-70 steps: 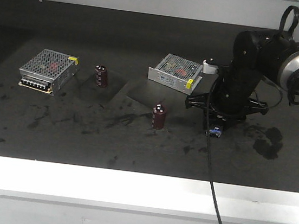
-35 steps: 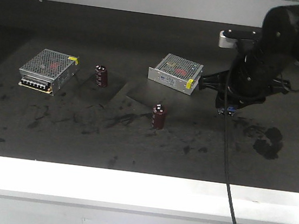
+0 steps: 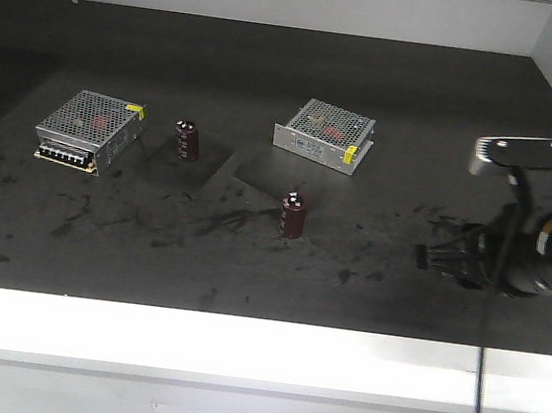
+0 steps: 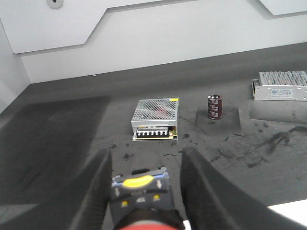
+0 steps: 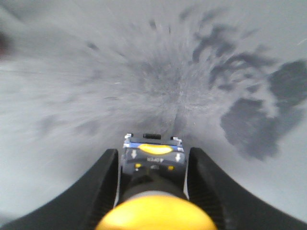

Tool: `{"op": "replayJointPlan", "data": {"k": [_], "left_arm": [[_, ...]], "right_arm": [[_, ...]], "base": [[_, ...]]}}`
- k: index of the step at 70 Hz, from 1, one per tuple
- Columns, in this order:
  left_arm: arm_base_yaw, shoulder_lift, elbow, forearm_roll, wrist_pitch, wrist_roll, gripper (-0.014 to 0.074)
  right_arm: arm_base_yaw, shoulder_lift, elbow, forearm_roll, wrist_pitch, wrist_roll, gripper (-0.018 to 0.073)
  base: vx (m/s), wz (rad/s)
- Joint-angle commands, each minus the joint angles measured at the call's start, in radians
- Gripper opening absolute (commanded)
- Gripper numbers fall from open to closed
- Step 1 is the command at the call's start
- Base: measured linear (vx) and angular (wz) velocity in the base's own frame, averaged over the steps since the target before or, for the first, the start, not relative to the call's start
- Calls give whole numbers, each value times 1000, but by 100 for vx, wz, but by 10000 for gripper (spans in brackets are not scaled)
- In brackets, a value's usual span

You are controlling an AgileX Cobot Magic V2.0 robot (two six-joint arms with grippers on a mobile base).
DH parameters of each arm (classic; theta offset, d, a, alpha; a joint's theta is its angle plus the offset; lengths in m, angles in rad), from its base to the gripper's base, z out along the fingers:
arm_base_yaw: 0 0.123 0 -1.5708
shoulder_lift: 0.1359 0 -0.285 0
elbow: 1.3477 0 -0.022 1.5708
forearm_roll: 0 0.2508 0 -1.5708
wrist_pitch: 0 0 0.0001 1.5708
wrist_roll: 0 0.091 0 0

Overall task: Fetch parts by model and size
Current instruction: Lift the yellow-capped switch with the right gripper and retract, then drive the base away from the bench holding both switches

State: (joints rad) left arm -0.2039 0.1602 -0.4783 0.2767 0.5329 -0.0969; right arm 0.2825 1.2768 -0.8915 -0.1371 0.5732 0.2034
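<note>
The red-capped switch (image 4: 140, 188) is gripped between the fingers of the left gripper (image 4: 145, 155), base outward. The yellow-capped switch (image 5: 153, 160) is clamped the same way in the right gripper (image 5: 152, 152) (the stained table (image 5: 249, 120) beyond it is blurred). Past the left gripper a mesh power supply (image 4: 155, 119) is seen. A maroon capacitor (image 4: 215, 106) stands farther off to its right, apart from it. A second power supply (image 4: 280, 85) lies farthest, at the right edge.

Red-capped switch (image 4: 140, 190) in left claw (image 4: 144, 155), yellow-capped switch (image 5: 154, 167) in right claw (image 5: 151, 152).
</note>
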Motion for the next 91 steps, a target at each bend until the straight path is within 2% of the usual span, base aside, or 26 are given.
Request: {"op": "replayJointPlan", "data": {"k": [1,20,56,69,91], "left_arm": [[2,12,-26,3,-77,-3,-8],[2,12,-26,3,-77,-3,-8],[2,12,-26,3,-77,-3,-8],[2,12,-26,4,-77,-3,-8],[2,12,-26,4,-77,-3,-6]], "right_arm": [[-5,-148,42,-42,-125,-10,-8],[-5,-499,177,-105,-146,-10,-6],[-5,-1057,434,-98,-113,-46,-6],[-5,-1166,448,-99,-74,-46,-6],[-5,-1175,448,-101,-74,-47,-6]], "base": [[0,0],[0,0],[0,0],[0,0],[0,0]]}}
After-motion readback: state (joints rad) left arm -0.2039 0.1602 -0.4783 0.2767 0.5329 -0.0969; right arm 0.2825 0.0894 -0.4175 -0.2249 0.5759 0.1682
